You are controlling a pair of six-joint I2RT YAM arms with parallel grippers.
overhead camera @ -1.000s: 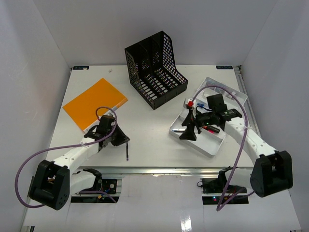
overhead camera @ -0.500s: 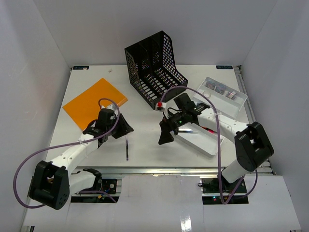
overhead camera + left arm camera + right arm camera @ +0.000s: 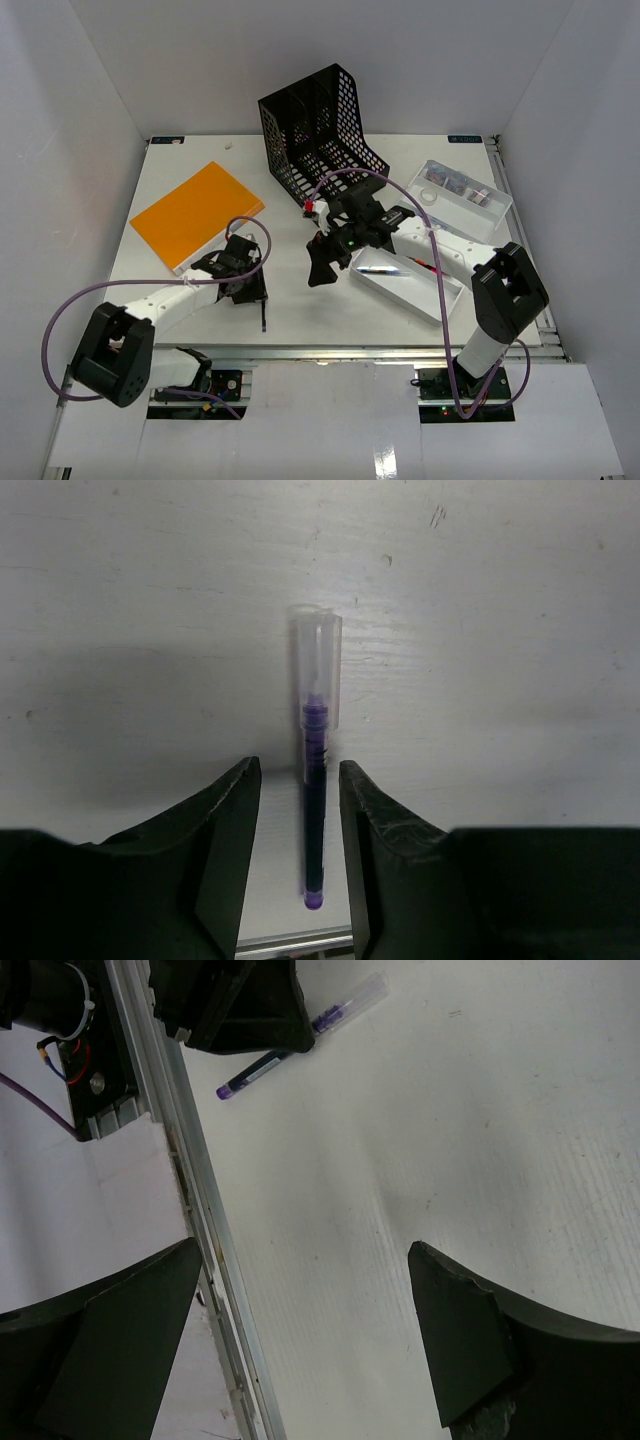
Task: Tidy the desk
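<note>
Swung left off tray [image 3: 395,297], right claw [image 3: 318,272] spread, left claw [image 3: 300,780] parted astride pen [image 3: 315,810]

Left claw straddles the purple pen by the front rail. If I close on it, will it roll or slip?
The pen looks round and slim, so it probably rolls sideways on the desk if nudged off-centre. Its clear cap seems smooth plastic, likely slippery. It lies lengthwise inside the open left claw, so closing should pinch its barrel.
</note>
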